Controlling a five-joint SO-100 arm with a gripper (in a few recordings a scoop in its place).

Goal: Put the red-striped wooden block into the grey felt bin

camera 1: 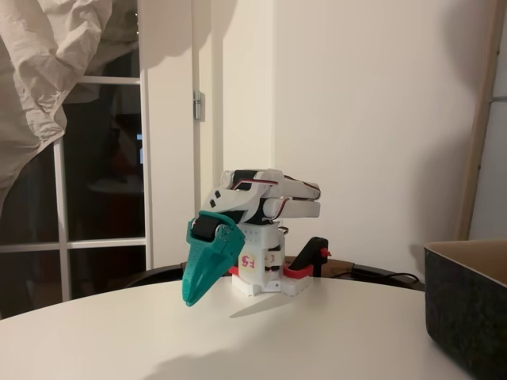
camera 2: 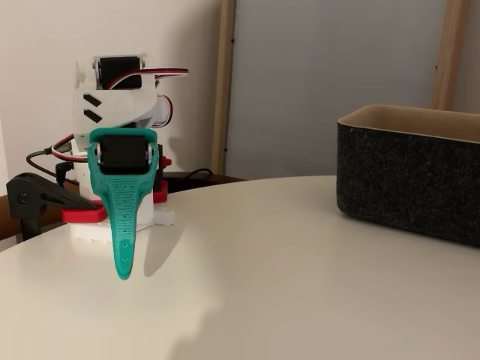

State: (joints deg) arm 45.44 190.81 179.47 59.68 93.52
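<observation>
White round table [camera 1: 317,340] carries the arm folded at frame centre, teal gripper [camera 1: 196,293] drooped with jaws pressed together and nothing held, grey felt bin [camera 2: 409,176] at right edge; red-striped wooden block must be located first, then approached slowly

The white arm [camera 1: 265,194] sits folded low over its base, upper links stacked flat. The teal gripper [camera 1: 192,299] hangs from the front, pointing down toward the tabletop, its fingers pressed together into one narrow tip [camera 2: 123,271], holding nothing.
</observation>
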